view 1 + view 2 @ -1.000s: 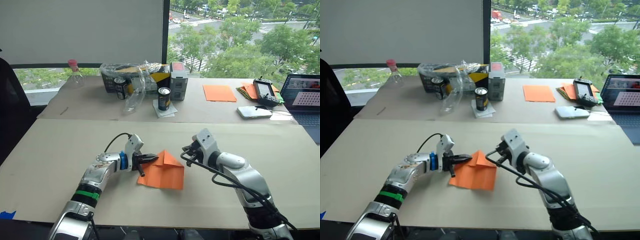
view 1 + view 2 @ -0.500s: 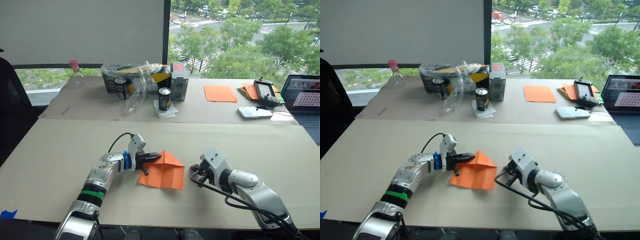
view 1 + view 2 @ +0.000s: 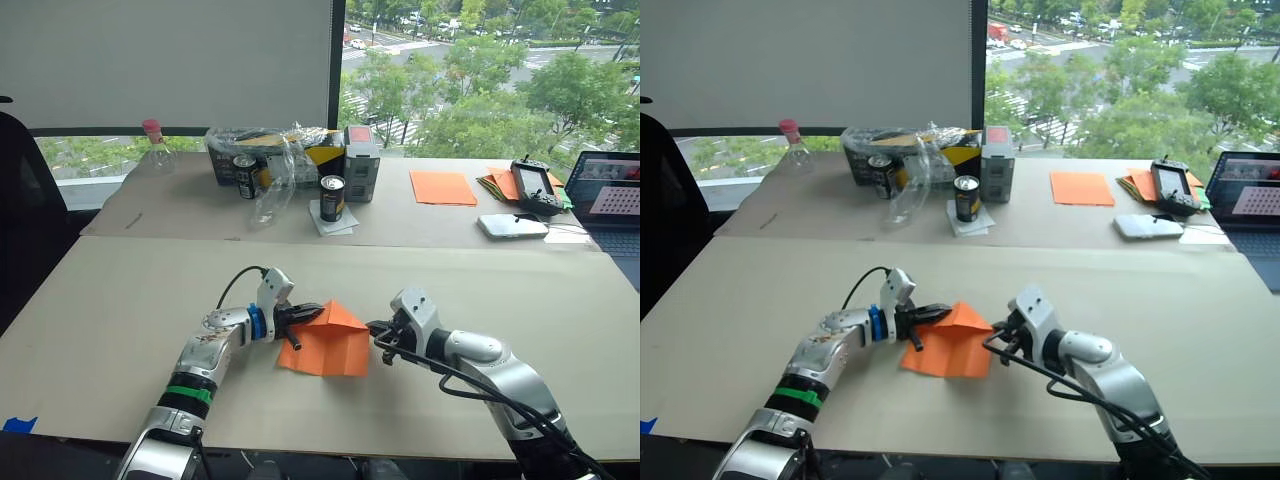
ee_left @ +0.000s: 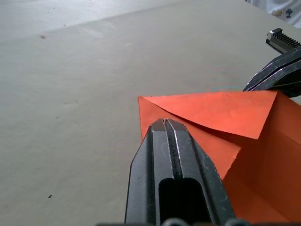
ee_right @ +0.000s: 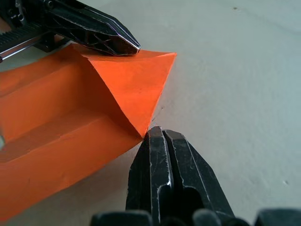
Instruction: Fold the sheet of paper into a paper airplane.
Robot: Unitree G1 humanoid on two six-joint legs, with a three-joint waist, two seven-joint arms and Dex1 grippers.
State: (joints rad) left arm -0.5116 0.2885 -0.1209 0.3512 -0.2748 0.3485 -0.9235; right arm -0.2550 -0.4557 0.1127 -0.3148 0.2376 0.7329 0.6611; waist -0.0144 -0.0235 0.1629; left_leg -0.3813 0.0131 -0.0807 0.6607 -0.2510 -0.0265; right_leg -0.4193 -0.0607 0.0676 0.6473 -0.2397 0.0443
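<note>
The left gripper (image 3: 308,316), fingers pressed together, rests on the sheet of paper (image 3: 327,345) at its 9 o'clock edge. The right gripper (image 3: 378,334), likewise closed with nothing between its fingers, touches the 3 o'clock edge. The creased orange sheet lies mid-table with two corner flaps folded over. Bare tabletop (image 3: 120,300) spreads wide at 9 and 6 o'clock. Toward 12 o'clock, well apart, stand a can (image 3: 331,198) and a flat orange sheet (image 3: 443,187) before the window. The laptop (image 3: 614,196) at 2 o'clock is cut off.
</note>
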